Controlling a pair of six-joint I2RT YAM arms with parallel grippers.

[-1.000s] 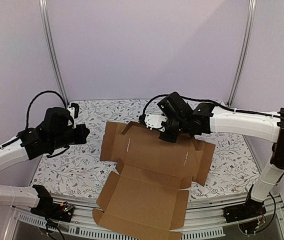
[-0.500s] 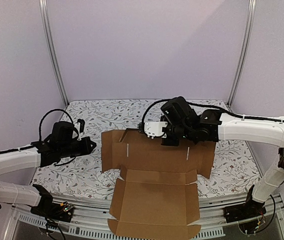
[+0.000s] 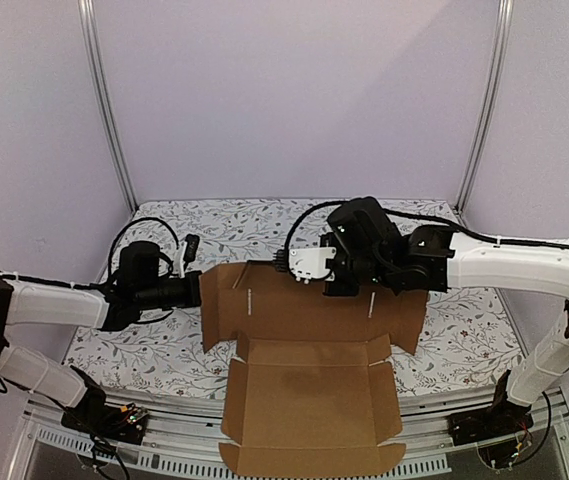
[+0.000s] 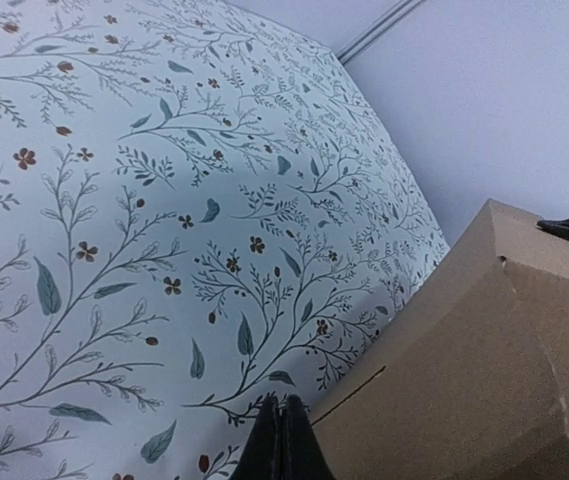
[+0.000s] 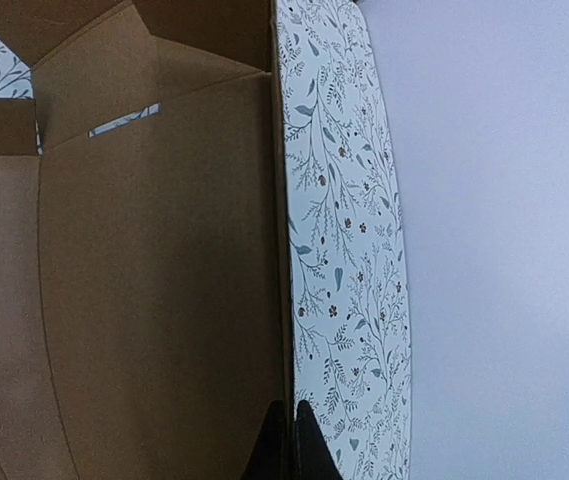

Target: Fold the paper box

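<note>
Box, near end: We see the paper box (image 3: 309,385) as a partly folded sheet of plain brown corrugated cardboard. Its nearest panel hangs out past the table's front edge, between the two arm bases.
Box, far end: Its wider panel, with side flaps and two slits, is held tilted up off the cloth.
Left claw: The black left gripper (image 3: 197,290) sits low, just beside the sheet's left flap. Its fingers (image 4: 282,440) are pressed together on nothing, and we cannot tell whether they touch the flap.
Right claw: The black right gripper (image 3: 336,288) is over the sheet's far middle. Its fingers (image 5: 289,440) are closed on the panel's far edge.
Table: The table (image 3: 164,340) wears a white cloth printed with leafy sprigs.
Backdrop: Plain lilac walls (image 3: 294,100) stand behind.
</note>
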